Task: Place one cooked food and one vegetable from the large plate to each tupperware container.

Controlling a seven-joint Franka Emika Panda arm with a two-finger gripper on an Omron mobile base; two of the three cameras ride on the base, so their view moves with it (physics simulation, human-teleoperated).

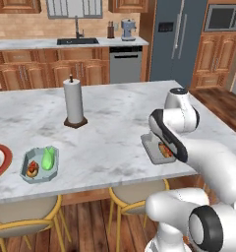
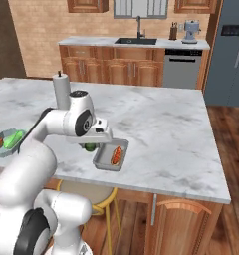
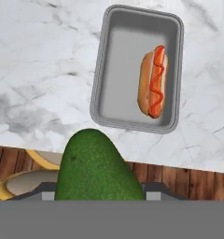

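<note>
Item: jaws closed on green avocado (image 3: 99,168), carried near dark grey tupperware container (image 3: 138,70), which holds a hot dog (image 3: 152,81). Step: vegetable delivery. Next: advance toward 12 o'clock over the tray, then release.

A white marble island worktop (image 1: 110,123) is seen. Near its front edge a darker grey container (image 3: 137,70) is set. Toward the left, a pale blue-grey container (image 1: 40,165) lies beside the red-rimmed large plate (image 1: 3,162). Further back, a paper towel roll (image 1: 73,102) stands upright.
</note>
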